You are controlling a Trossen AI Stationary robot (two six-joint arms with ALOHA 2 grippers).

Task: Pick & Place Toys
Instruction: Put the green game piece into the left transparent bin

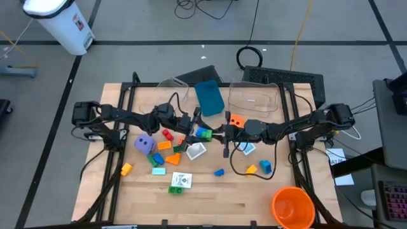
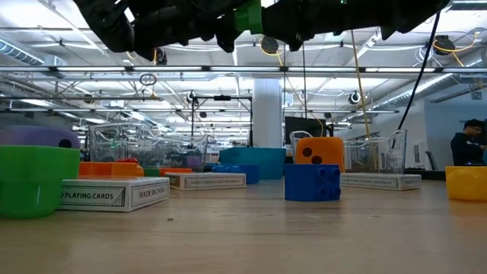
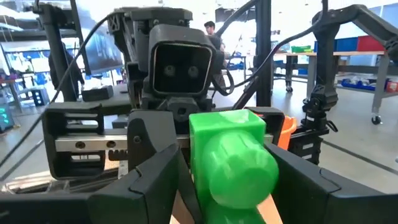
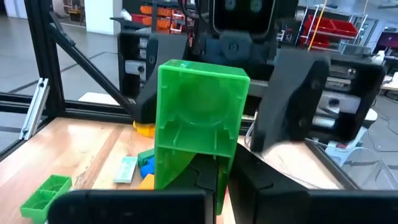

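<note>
A green brick (image 1: 203, 133) is held high above the table's middle, between my two grippers; it also shows at the top of the low view (image 2: 248, 15). My left gripper (image 1: 194, 127) reaches it from the table's left and is part open around it; its studded face fills the left wrist view (image 3: 233, 162). My right gripper (image 1: 221, 135) comes from the right, its fingers nearly together at the brick's hollow side (image 4: 199, 118). Other bricks, a purple die (image 1: 145, 144), an orange die (image 1: 236, 119) and white cards (image 1: 180, 180) lie on the table. My left gripper has the green brick's two opposite sides (image 3: 199, 180) between its two part-open fingers, level, from the table's left. The brick is lifted clear, its stud toward this wrist. My right gripper meets the brick's lower edge (image 4: 186, 168) on the open hollow side, level, from the table's right. Its own fingertips (image 4: 208, 177) hide the place of contact.
A blue box (image 1: 208, 97) and clear tubs (image 1: 254, 98) stand at the far middle. A big orange cup (image 1: 292, 207) stands near right. A blue brick (image 2: 312, 183) and a card box (image 2: 114, 194) lie toward the near edge.
</note>
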